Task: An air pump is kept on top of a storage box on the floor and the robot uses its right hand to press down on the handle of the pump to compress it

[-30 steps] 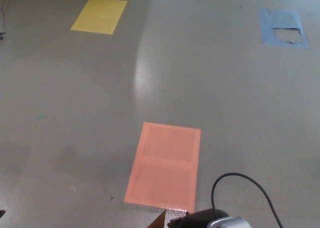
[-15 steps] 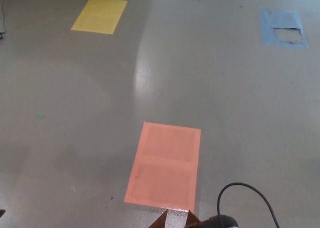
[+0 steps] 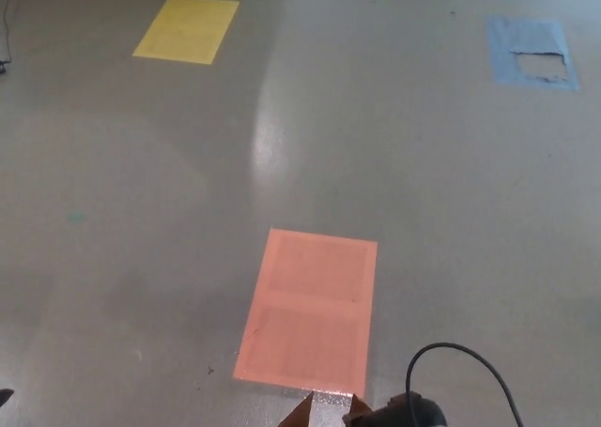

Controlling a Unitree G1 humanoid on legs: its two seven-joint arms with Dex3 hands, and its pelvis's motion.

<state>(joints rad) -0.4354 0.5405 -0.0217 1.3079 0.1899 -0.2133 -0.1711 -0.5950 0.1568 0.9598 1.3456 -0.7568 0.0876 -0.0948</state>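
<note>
Right robot hand (image 3: pixel 404 414) barely visible at bottom edge, beside brown box corner (image 3: pixel 302 415); grip cannot be determined. Black cable (image 3: pixel 460 350) looping above.

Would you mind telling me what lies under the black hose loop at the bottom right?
Under the hose loop only bare grey floor shows. Its lower end meets the dark right robot hand at the frame edge, beside a brown box corner; whatever sits below that is cut off.

Since a second ago the right hand (image 3: pixel 410 412) has sunk at the bottom edge until only its dark top shows, its silver wrist part has dropped out of view, and the black cable (image 3: pixel 465 371) loop sits lower.
</note>
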